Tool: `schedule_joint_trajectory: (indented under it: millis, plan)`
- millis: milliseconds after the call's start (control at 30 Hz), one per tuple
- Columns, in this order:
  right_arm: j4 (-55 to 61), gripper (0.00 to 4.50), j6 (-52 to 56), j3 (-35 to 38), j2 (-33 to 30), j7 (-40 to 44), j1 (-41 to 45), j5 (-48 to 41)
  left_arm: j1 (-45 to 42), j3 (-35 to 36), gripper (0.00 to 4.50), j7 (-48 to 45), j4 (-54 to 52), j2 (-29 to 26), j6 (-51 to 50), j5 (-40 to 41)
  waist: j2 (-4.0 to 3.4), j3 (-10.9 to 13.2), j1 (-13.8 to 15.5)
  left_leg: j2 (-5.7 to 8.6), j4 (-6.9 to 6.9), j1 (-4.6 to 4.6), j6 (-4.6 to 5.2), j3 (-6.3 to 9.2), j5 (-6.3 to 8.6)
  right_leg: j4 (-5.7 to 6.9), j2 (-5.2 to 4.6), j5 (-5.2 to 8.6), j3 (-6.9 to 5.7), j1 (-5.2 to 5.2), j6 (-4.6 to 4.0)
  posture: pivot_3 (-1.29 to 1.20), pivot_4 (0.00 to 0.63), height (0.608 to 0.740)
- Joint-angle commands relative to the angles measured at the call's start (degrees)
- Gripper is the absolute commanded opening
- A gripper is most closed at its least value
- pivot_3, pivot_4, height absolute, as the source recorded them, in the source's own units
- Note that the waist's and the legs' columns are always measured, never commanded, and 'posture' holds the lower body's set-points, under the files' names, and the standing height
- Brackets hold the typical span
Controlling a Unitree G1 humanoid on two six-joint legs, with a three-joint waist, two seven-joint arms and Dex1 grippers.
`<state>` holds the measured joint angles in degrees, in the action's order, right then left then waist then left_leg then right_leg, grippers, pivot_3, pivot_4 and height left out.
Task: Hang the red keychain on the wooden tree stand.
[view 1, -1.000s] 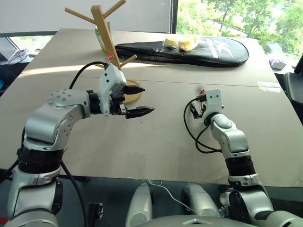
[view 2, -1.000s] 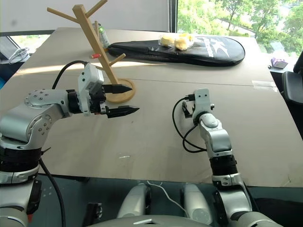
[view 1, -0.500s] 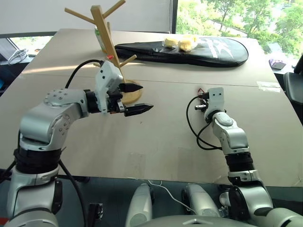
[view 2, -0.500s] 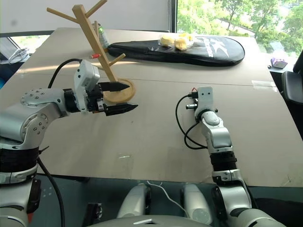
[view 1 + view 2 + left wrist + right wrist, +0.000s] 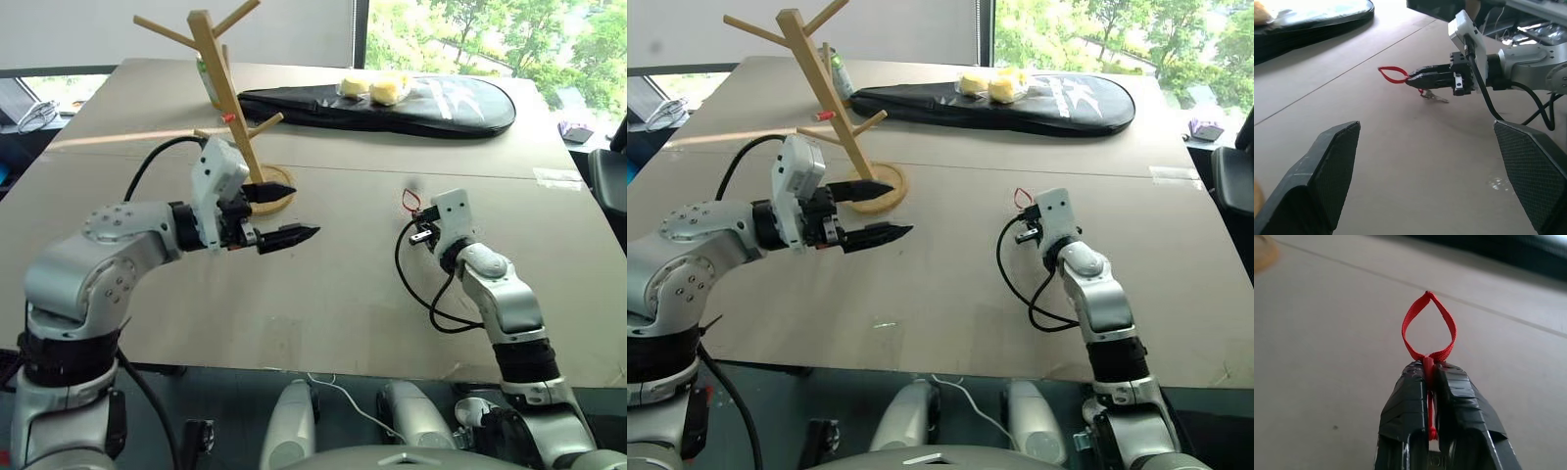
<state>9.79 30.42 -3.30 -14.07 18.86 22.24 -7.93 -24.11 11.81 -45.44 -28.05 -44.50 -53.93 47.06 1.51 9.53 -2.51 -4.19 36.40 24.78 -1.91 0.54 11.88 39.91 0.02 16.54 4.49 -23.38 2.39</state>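
Right gripper (image 5: 1431, 369) is clamped on the red keychain (image 5: 1428, 330): the cord is pinched between the 2 black fingers, and the loop sticks out past the fingertips, open and teardrop-shaped, clear of the table (image 5: 343, 294). In the left wrist view the same gripper (image 5: 1411, 81) holds the loop (image 5: 1392, 75) forward of its tips, with a small dark metal piece (image 5: 1433, 97) hanging just below the fingers, close over the tabletop; cannot tell if it touches the surface. In the head view the keychain (image 5: 410, 200) shows as a small red loop just left of the right gripper's white housing. Left gripper (image 5: 288, 211) is released, its 2 fingers spread wide apart with nothing between them, hovering above the table and pointing toward the right gripper, well apart from it. The stand (image 5: 221, 81) is upright on its round base (image 5: 276, 192), just behind the left gripper; the upper finger overlaps the base edge in the head view, contact cannot be told. No keychain on any peg. A small red mark (image 5: 227, 117) sits on the post near a lower peg. Far beyond both grippers lies a long black bag (image 5: 460, 110) with 2 yellow items (image 5: 376, 88) on it. A black cable (image 5: 431, 299) loops off the right wrist.
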Motion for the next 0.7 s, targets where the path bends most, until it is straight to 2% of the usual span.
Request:
schedule_joint_trajectory:
  millis: [33,167,367,500,700]
  plan:
    - [7.96,0.11,-3.93,0.09,-0.73,5.01,0.85,-3.74,2.02,6.11,4.5,5.16,-6.29,0.18,-2.48,5.78,0.01,-0.01,-0.04,-0.02,0.0,-0.03,0.0,0.02,0.0,0.0,0.03,0.0,-0.01,0.01,0.0,0.0,0.15,0.74]
    - [10.1,0.11,-7.98,-1.38,-1.46,9.35,1.9,-4.97,4.96,12.54,4.5,11.33,-8.17,0.55,-4.64,12.24,0.01,0.0,0.13,-0.01,0.0,-0.03,0.0,0.01,0.0,-0.01,0.01,0.0,-0.01,0.02,0.0,0.0,0.15,0.74]
    - [6.73,0.11,-15.37,-5.53,1.56,14.76,8.06,-5.88,10.33,25.69,4.5,23.39,-10.88,0.82,-3.3,22.78,0.01,0.0,-0.13,-0.02,0.01,-0.06,0.0,0.02,0.0,0.01,0.0,0.0,-0.01,0.02,0.0,0.0,0.15,0.74]
    - [1.17,0.11,-20.55,-9.04,5.78,17.51,13.2,-5.61,18.06,33.16,4.5,26.05,-13.59,-0.68,-2.01,27.01,0.03,-0.01,0.01,-0.02,0.02,-0.06,-0.01,0.01,0.0,-0.01,-0.04,-0.01,-0.02,0.03,-0.01,0.0,0.15,0.74]
    - [-9.99,0.11,-27.0,-13.16,11.44,17.28,19.57,-1.16,24.44,42.24,4.5,30.28,-11.81,-1.98,2.25,34.92,0.05,-0.02,0.27,-0.01,0.03,-0.07,-0.02,0.05,-0.01,-0.01,-0.07,-0.01,-0.08,0.06,-0.02,0.0,0.15,0.74]
